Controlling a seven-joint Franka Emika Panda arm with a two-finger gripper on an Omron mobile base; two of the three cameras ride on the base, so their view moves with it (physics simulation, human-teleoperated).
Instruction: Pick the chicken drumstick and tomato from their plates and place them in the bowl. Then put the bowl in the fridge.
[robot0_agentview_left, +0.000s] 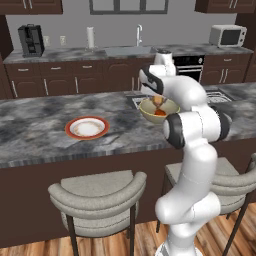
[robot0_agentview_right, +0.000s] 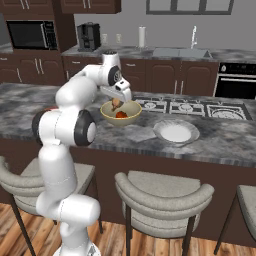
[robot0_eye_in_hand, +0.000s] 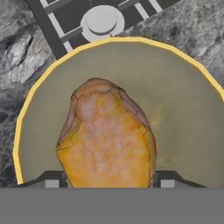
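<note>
Drumstick held over the bowl

The gripper (robot0_eye_in_hand: 106, 177) hung above the bowl (robot0_eye_in_hand: 183, 113), jaws clamped either side of the chicken drumstick (robot0_eye_in_hand: 107, 140); the tomato (robot0_agentview_right: 121, 114) lay in the bowl just beneath.

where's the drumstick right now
The chicken drumstick hangs between the tool's fingers just over the bowl, above the tomato, on the island counter beside the cooktop.
</note>
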